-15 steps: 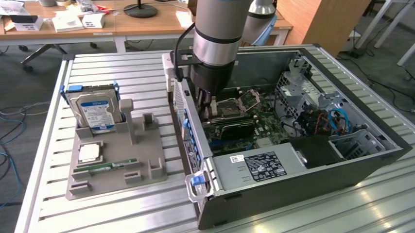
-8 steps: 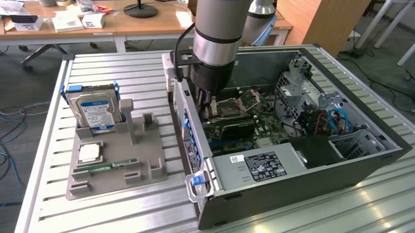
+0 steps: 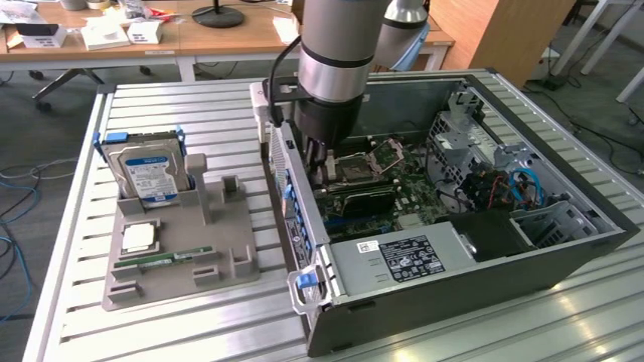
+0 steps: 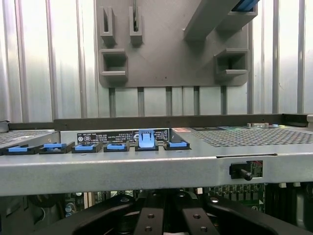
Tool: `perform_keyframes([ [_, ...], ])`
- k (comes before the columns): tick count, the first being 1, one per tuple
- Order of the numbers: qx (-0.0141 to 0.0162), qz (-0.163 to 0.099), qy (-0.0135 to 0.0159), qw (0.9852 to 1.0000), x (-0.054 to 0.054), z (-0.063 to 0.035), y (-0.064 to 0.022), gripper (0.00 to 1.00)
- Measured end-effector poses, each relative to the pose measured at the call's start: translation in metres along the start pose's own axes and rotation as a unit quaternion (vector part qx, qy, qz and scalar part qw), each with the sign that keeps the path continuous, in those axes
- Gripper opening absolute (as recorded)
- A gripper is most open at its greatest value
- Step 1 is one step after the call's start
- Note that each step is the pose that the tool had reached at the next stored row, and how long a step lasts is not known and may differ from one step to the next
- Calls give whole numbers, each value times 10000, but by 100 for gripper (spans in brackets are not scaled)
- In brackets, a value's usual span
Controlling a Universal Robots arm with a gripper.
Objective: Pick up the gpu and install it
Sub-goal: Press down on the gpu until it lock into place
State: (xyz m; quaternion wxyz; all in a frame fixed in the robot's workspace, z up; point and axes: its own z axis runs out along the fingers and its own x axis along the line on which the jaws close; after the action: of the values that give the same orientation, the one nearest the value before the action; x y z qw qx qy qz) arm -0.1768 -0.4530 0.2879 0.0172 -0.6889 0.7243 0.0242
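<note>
With the gpu (image 3: 367,200) low inside the computer case (image 3: 563,264), just beside the gripper (image 3: 324,170) whose grip I cannot tell, seating probably needs straight, even downward pressure.

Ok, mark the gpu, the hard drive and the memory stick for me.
gpu (image 3: 364,199): exterior view, its black face inside the case.
hard drive (image 3: 147,176): exterior view, its blue-white label.
memory stick (image 3: 163,259): exterior view, middle of the green strip.

Labels on power supply (image 3: 405,256) and hard drive (image 3: 149,175), print unreadable
</note>
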Motion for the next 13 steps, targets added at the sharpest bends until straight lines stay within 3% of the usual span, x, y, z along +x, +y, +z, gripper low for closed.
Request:
perform_keyframes([
  [13, 1, 14, 0, 10000, 4, 0, 17, 11],
])
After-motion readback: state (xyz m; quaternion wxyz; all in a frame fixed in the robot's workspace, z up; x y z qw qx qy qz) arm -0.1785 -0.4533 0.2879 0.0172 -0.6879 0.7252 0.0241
